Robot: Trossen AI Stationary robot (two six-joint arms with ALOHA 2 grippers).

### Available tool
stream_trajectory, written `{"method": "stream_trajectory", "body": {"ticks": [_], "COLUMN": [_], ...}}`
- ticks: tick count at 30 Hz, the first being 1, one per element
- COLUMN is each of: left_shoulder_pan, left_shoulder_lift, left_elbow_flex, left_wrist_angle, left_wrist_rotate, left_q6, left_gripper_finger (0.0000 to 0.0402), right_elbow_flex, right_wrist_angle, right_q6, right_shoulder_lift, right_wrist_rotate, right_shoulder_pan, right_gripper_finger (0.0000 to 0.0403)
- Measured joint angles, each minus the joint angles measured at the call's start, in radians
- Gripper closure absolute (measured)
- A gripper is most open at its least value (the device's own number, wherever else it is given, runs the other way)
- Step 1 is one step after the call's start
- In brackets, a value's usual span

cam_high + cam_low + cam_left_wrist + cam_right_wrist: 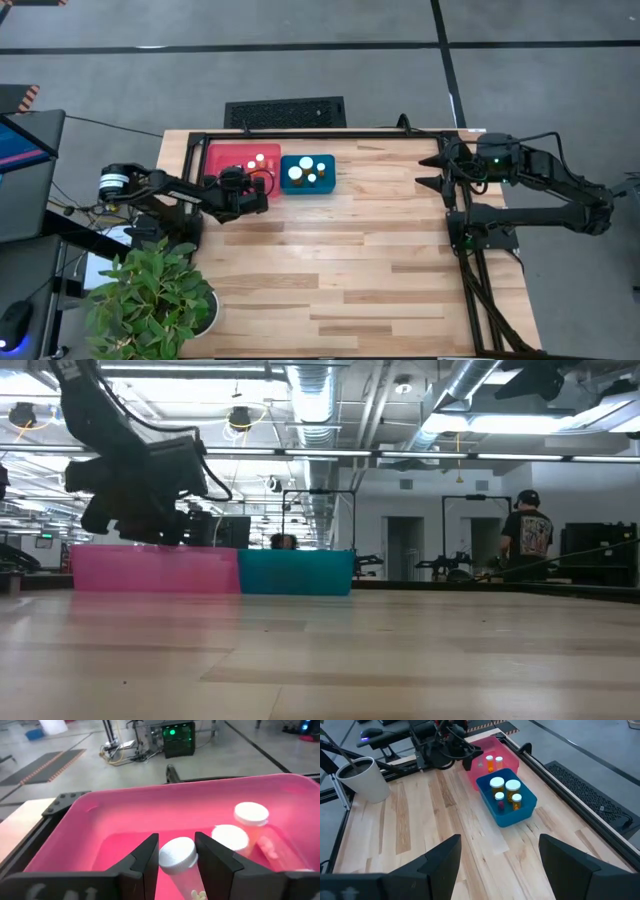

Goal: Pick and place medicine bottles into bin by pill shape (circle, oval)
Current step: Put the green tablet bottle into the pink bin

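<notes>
My left gripper (176,838) is shut on a small clear medicine bottle with a white cap (176,855), above the near part of the pink bin (125,815). The gripper also shows in the high view (240,186) and the low view (140,500). Two more white-capped bottles (251,815) (230,837) stand on the pink bin's floor. The blue bin (307,185) beside it holds several white-capped bottles (505,787). My right gripper (500,865) is open and empty at the table's right side (435,170). My left gripper pinches the bottle between its two fingers at the cap end (165,859), one finger on each side. The fingers slant from the table's near left toward the bin and lie across the bottle. The bottle is clear of the bin floor, its cap pointing up.
A potted plant in a white pot (150,295) stands at the table's near left corner. A dark frame rail (300,133) runs along the far edge behind the bins. Bare wood (350,260) lies in the middle. A person (527,535) stands far off in the room.
</notes>
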Motion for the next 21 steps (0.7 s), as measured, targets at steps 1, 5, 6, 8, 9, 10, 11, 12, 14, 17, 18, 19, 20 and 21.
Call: {"method": "stream_trajectory", "body": {"ticks": [1, 5, 6, 8, 9, 10, 11, 12, 14, 17, 18, 19, 20, 21], "left_shoulder_pan": [0.009, 0.046, 0.055, 0.072, 0.080, 0.088, 0.095, 0.101, 0.109, 0.113, 0.113, 0.113, 0.113, 0.113], "left_shoulder_lift": [0.008, 0.026, 0.027, 0.027, 0.027, 0.027, 0.027, 0.027, 0.027, 0.027, 0.027, 0.027, 0.027, 0.027], "left_elbow_flex": [0.000, 0.001, 0.001, 0.001, 0.001, 0.001, 0.001, 0.001, 0.001, 0.001, 0.001, 0.001, 0.001, 0.002], "left_wrist_angle": [0.007, 0.014, 0.014, 0.020, 0.024, 0.031, 0.038, 0.042, 0.043, 0.043, 0.043, 0.043, 0.043, 0.043], "left_wrist_rotate": [0.003, 0.044, 0.051, 0.059, 0.064, 0.069, 0.075, 0.084, 0.091, 0.092, 0.094, 0.097, 0.103, 0.108], "left_q6": [-0.004, 0.014, 0.026, 0.047, 0.057, 0.067, 0.080, 0.092, 0.110, 0.113, 0.113, 0.113, 0.113, 0.113], "left_gripper_finger": [0.0295, 0.0295, 0.0295, 0.0295, 0.0295, 0.0295, 0.0295, 0.0295, 0.0295, 0.0295, 0.0295, 0.0295, 0.0295, 0.0295], "right_elbow_flex": [0.000, 0.000, 0.000, 0.000, 0.000, 0.000, 0.000, 0.000, 0.000, 0.000, 0.000, 0.000, 0.000, 0.000], "right_wrist_angle": [0.000, -0.001, -0.001, -0.001, -0.001, 0.000, -0.001, -0.001, -0.001, -0.001, 0.000, -0.001, 0.000, -0.001], "right_q6": [0.000, 0.000, 0.000, -0.001, -0.001, -0.001, -0.001, -0.001, -0.001, -0.001, -0.001, -0.001, -0.001, 0.000], "right_shoulder_lift": [0.000, 0.000, 0.000, 0.000, 0.000, 0.000, 0.000, 0.000, 0.000, 0.000, 0.000, 0.000, 0.000, 0.000], "right_wrist_rotate": [0.000, 0.000, 0.000, 0.000, 0.000, 0.000, 0.000, 0.000, 0.001, 0.001, 0.001, 0.001, 0.001, 0.001], "right_shoulder_pan": [0.000, 0.000, 0.000, 0.000, 0.000, 0.000, 0.000, 0.000, 0.000, 0.000, 0.000, 0.000, 0.000, 0.000], "right_gripper_finger": [0.0127, 0.0127, 0.0127, 0.0127, 0.0127, 0.0127, 0.0127, 0.0127, 0.0127, 0.0127, 0.0127, 0.0127, 0.0127, 0.0127]}}
